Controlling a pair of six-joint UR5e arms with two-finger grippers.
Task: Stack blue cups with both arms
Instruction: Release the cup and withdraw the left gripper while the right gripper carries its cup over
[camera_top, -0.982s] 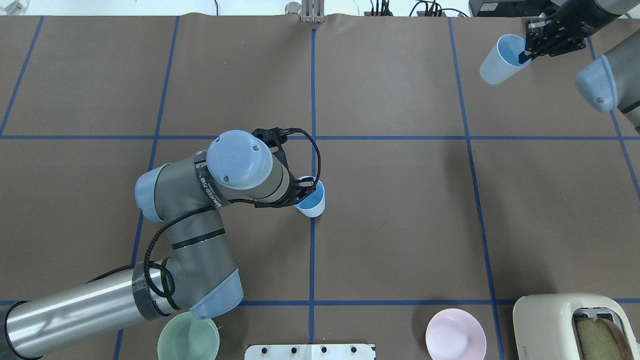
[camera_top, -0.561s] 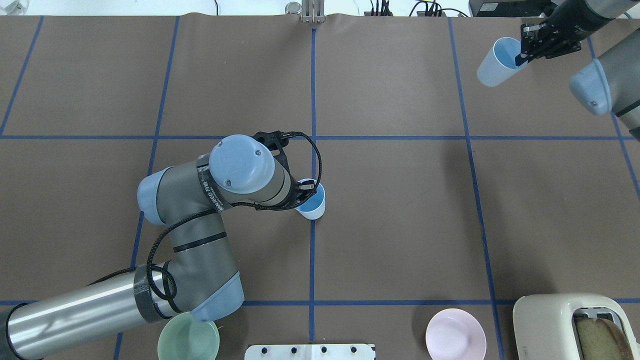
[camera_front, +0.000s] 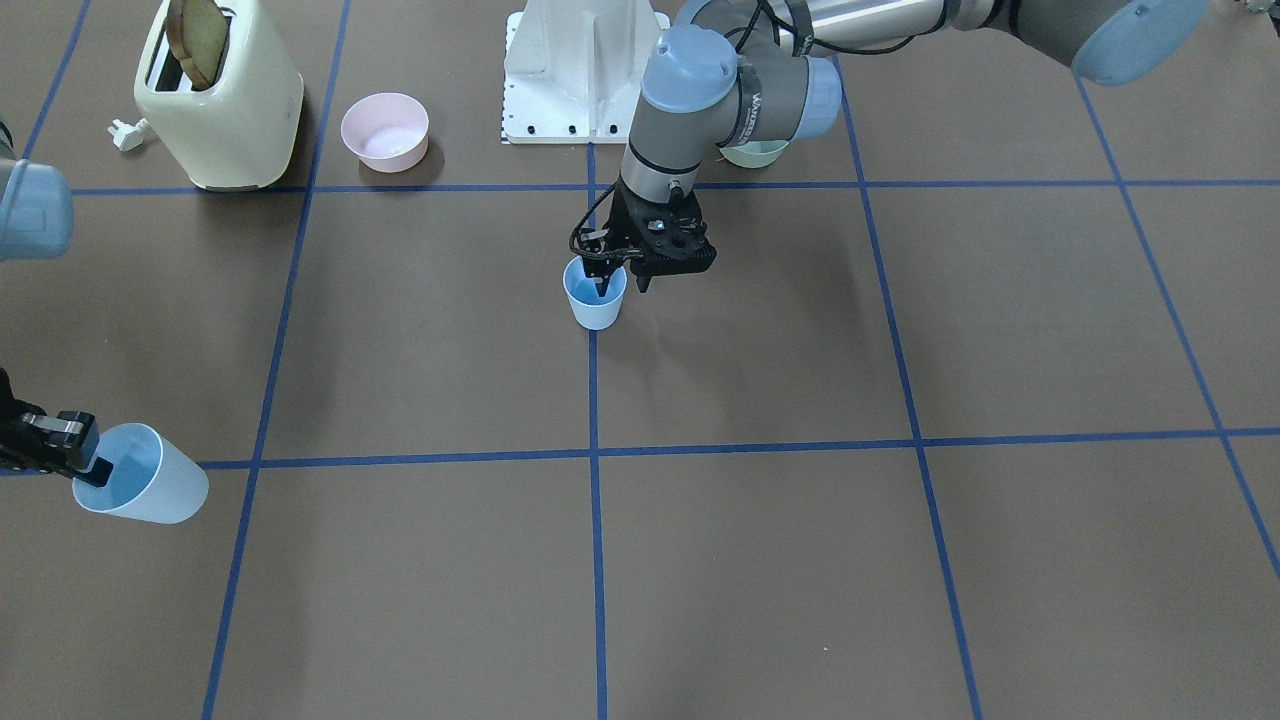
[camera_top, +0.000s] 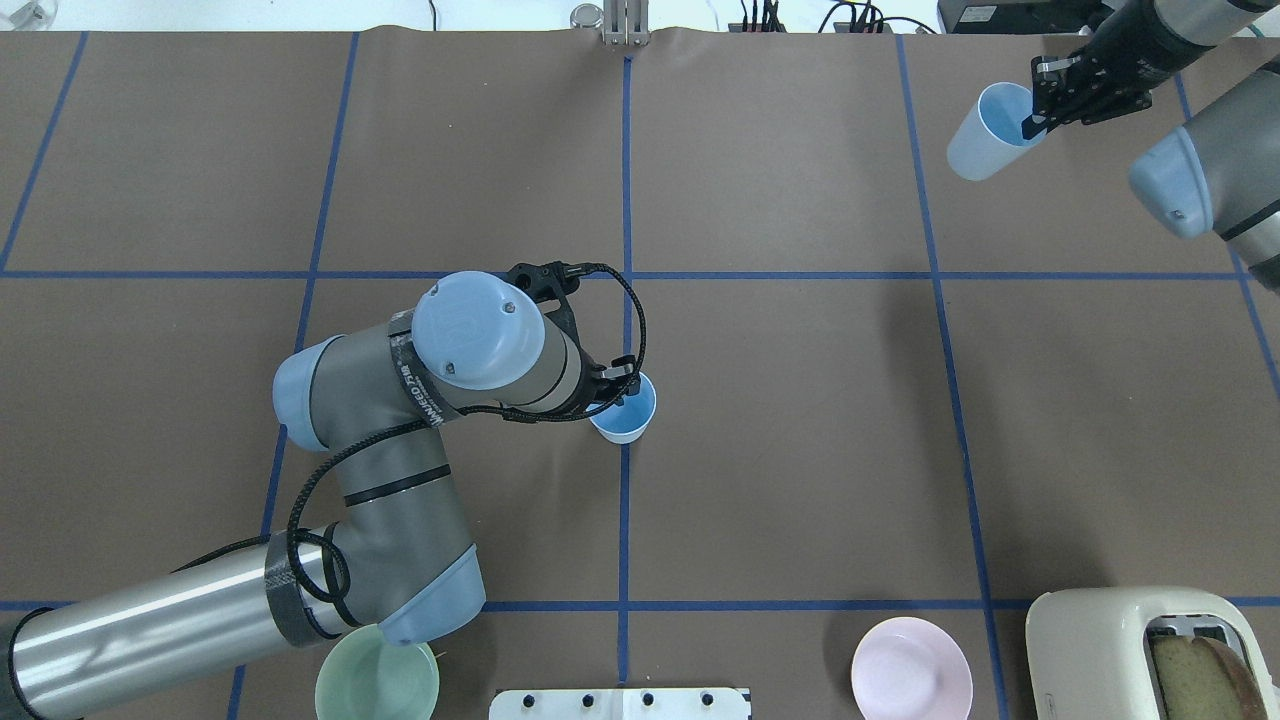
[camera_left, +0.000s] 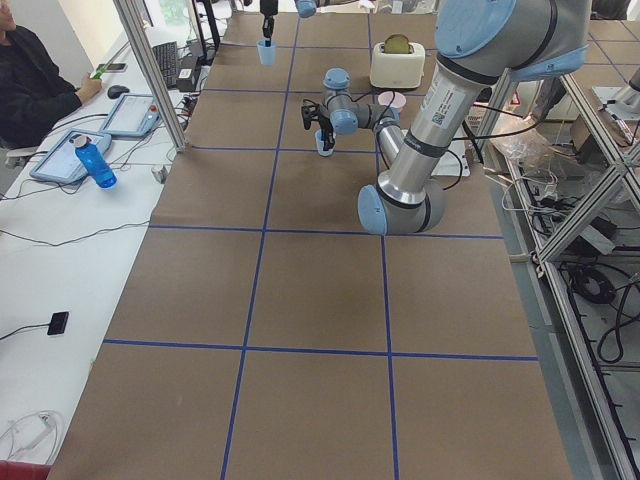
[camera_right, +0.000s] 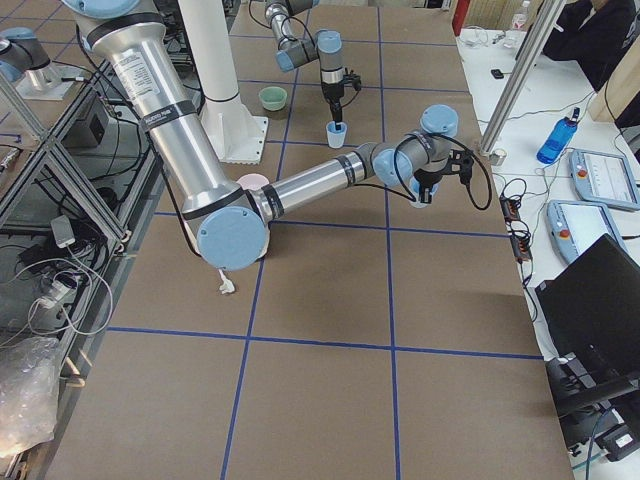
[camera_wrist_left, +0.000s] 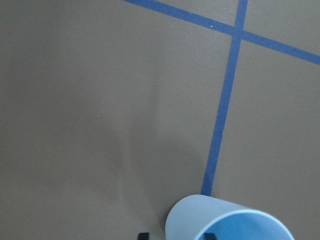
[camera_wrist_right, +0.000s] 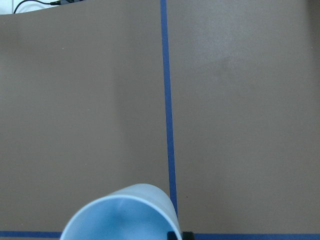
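Observation:
One blue cup (camera_top: 628, 418) stands upright at the table's middle, on a blue tape line; it also shows in the front view (camera_front: 595, 300). My left gripper (camera_top: 614, 386) is opening at its rim, one finger inside and one outside, as the left wrist view (camera_wrist_left: 227, 222) shows. The second blue cup (camera_top: 975, 140) hangs tilted above the far right of the table. My right gripper (camera_top: 1032, 122) is shut on its rim; it shows at the front view's left edge (camera_front: 95, 468) with the cup (camera_front: 150, 490), and in the right wrist view (camera_wrist_right: 120, 215).
A cream toaster (camera_top: 1120, 640) with bread stands at the near right. A pink bowl (camera_top: 910, 680) and a mint-green bowl (camera_top: 377, 685) sit on either side of the white pedestal base (camera_top: 620, 703). Blue tape lines cross the brown table (camera_top: 800, 450).
My right gripper has carried its tilted cup a little to the left. The left arm shifted slightly and its cup moved a little toward the robot.

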